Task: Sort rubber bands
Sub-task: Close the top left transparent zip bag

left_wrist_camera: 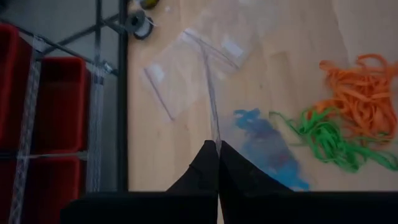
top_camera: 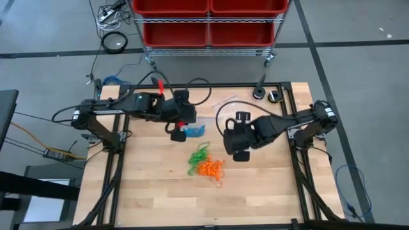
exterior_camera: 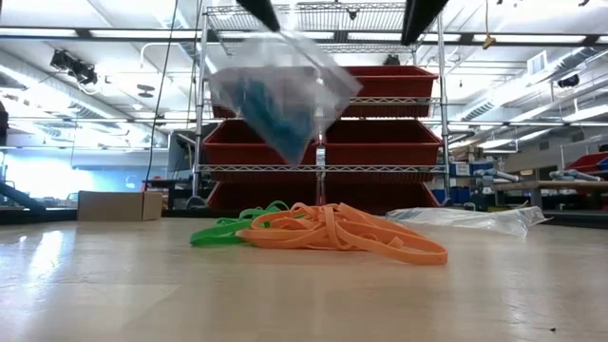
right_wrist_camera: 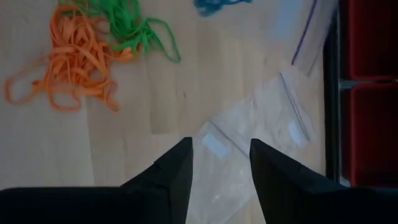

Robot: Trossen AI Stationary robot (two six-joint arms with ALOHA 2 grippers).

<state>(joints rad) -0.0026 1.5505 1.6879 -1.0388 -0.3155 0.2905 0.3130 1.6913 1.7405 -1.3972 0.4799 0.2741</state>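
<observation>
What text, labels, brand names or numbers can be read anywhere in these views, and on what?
None can be read.
Empty zip bags: white patches near the seals, no lettering visible.
Cardboard box: plain face, no print visible.
Red bins: no labels visible.
Bag of blue rubber bands, pinched in the left claw: blurred, no print visible.

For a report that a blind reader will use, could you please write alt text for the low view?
A clear zip bag holding blue rubber bands hangs above the wooden table, its top running out of the picture. Below it, on the table, lie a pile of orange rubber bands and, just behind it, green rubber bands; an empty clear bag lies farther back, before red shelf bins.
</observation>
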